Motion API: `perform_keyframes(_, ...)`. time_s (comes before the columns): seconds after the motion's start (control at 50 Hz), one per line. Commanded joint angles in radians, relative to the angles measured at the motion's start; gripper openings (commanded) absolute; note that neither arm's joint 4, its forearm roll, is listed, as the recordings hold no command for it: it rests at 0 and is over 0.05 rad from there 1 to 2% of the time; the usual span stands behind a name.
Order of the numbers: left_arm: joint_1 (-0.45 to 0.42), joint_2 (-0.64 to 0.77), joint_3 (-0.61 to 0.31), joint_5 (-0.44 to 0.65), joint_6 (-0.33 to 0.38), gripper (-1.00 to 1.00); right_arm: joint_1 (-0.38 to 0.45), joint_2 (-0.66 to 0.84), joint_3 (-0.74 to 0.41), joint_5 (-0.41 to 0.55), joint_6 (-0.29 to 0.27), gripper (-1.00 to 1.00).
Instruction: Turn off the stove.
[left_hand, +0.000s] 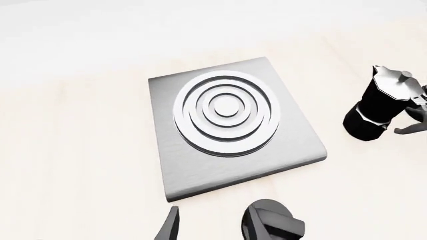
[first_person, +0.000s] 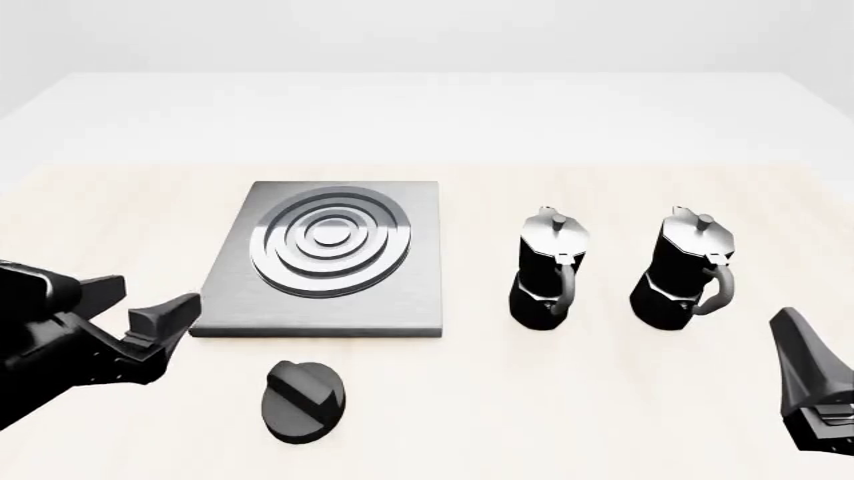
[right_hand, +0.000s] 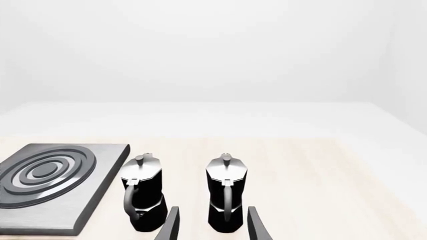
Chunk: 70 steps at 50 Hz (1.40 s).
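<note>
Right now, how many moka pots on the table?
2. One moka pot stands just right of the stove plate; the other moka pot stands further right. None appears hidden.

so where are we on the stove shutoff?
Nothing looks done. In hand: the open left pincer hangs near the round black knob in front of the stove plate, touching nothing. The right pincer idles by the moka pots. Left: grip and turn the knob.
</note>
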Motion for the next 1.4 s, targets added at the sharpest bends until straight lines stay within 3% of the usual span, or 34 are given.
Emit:
perform_keyframes(0.02,-0.052,0.127,-0.016,0.031,0.029,1.00,0.004,0.005,0.000,-0.003,0.002,1.00)
perform_keyframes(0.18,-0.047,0.224,0.024,-0.024,0.063,1.00,0.006,0.010,0.001,-0.008,0.000,1.00)
perform_keyframes(0.38,-0.032,0.345,0.070,-0.123,0.052,1.00,0.006,0.007,0.001,-0.005,-0.001,1.00)
perform_keyframes(0.76,-0.094,0.545,0.125,-0.297,0.020,1.00,0.004,0.008,0.001,-0.006,-0.001,1.00)
perform_keyframes(1.4,-0.096,0.615,0.063,-0.321,0.079,1.00,0.006,0.000,-0.001,0.002,0.006,1.00)
